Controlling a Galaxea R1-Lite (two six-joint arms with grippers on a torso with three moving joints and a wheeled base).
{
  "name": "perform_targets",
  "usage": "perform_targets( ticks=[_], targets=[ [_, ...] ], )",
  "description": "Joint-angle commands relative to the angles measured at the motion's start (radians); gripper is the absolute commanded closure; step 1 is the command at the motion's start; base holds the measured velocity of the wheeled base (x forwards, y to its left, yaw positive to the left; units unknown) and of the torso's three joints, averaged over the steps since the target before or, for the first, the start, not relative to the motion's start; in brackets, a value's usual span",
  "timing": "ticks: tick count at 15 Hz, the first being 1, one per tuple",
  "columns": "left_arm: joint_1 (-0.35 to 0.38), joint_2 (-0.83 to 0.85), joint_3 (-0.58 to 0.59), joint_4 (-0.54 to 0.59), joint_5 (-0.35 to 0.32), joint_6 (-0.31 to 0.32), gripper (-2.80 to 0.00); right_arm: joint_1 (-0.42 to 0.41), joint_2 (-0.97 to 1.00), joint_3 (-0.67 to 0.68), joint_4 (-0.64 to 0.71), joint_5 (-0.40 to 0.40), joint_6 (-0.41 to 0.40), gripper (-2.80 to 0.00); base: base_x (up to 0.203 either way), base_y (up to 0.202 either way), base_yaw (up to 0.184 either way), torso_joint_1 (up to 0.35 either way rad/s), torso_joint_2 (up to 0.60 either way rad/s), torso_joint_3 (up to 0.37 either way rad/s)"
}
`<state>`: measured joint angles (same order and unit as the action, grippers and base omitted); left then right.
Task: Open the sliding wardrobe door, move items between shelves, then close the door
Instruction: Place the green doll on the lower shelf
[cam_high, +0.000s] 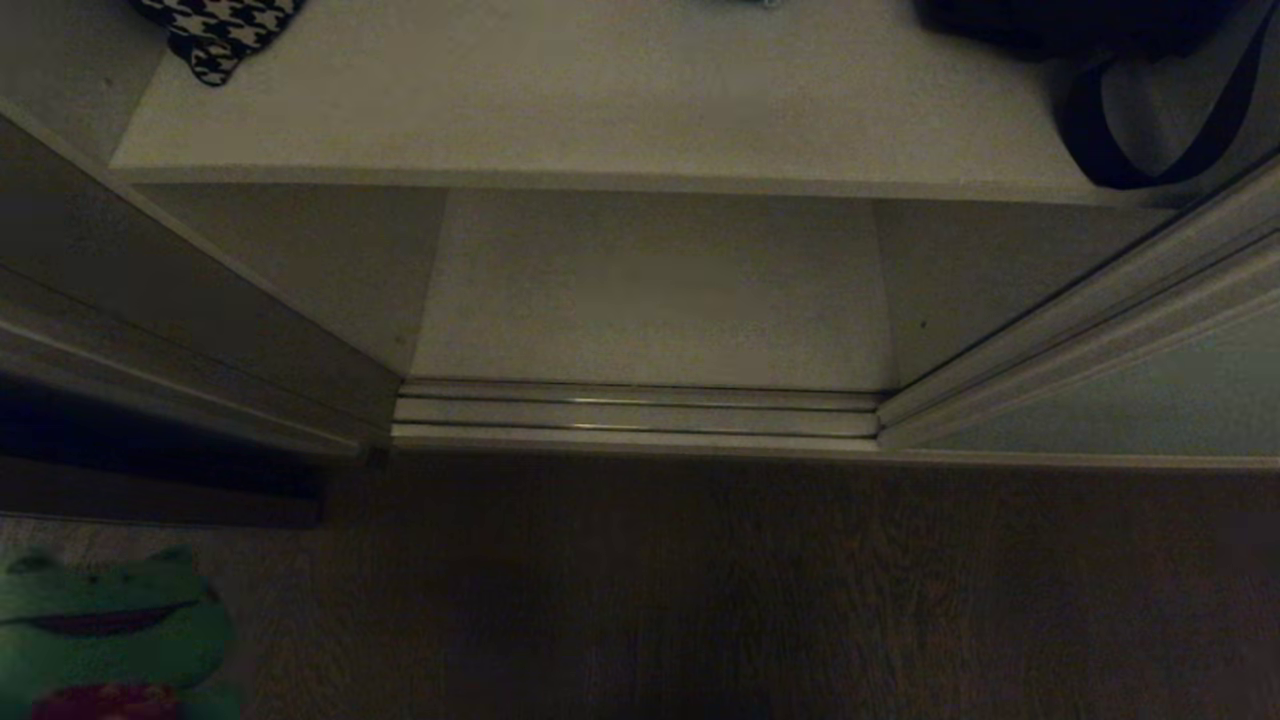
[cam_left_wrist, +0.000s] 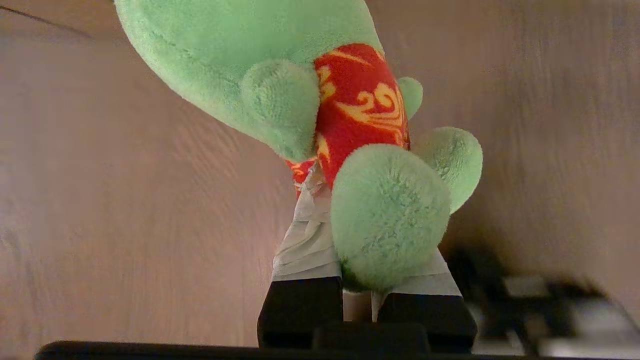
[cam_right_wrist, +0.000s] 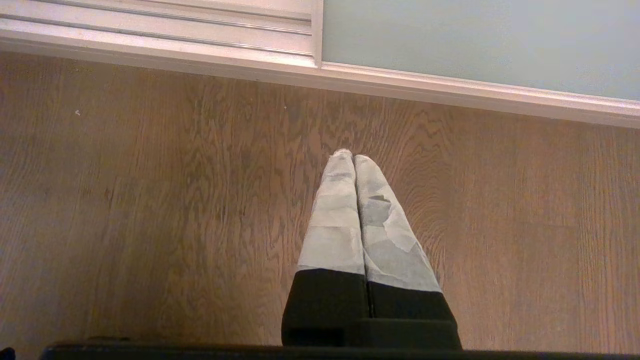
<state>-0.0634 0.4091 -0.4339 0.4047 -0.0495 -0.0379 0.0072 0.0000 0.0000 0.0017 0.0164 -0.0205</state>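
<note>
— Frog toy's whereabouts? 
— Green plush toy (cam_left_wrist: 350, 150) sits clamped in the left gripper (cam_left_wrist: 350, 240), low at the left, above the floor (cam_high: 700, 600). 
— Right gripper (cam_right_wrist: 352, 160)? 
— Fingers pressed together, empty, over floor beside the sliding wardrobe door (cam_right_wrist: 475, 40).

Left hand (cam_left_wrist: 350, 200) apparently clamped on something soft; right hand (cam_right_wrist: 354, 156) parked, fingers pressed together.

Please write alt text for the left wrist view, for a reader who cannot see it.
The left gripper, its taped fingers shut, holds a green plush frog toy with a red patterned belly above a brown wooden floor.
</note>
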Motion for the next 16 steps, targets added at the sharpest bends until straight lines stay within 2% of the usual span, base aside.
perform_targets(
  ticks=[1, 4, 8, 12, 16],
  targets=[
    [-0.044, 0.301, -0.063, 0.008, -0.005, 0.002, 0.00, 0.000, -0.003, 0.000, 0.000, 0.000, 0.000, 0.00, 0.000, 0.000, 0.000, 0.000, 0.00, 0.000],
    [-0.088, 0.599, -0.110, -0.051, -0.032, 0.009, 0.00, 0.000, -0.003, 0.000, 0.000, 0.000, -0.001, 0.00, 0.000, 0.000, 0.000, 0.000, 0.00, 0.000],
    [-0.108, 0.900, -0.156, -0.230, -0.066, 0.011, 0.00, 0.000, -0.003, 0.000, 0.000, 0.000, 0.000, 0.00, 0.000, 0.000, 0.000, 0.000, 0.00, 0.000],
    [-0.111, 1.082, -0.240, -0.376, -0.073, -0.008, 0.00, 0.000, -0.003, 0.000, 0.000, 0.000, -0.001, 0.00, 0.000, 0.000, 0.000, 0.000, 0.00, 0.000],
    [-0.111, 1.226, -0.345, -0.536, -0.072, -0.085, 0.00, 0.000, -0.002, 0.000, 0.000, 0.000, -0.001, 0.00, 0.000, 0.000, 0.000, 0.000, 0.00, 0.000]
  ],
)
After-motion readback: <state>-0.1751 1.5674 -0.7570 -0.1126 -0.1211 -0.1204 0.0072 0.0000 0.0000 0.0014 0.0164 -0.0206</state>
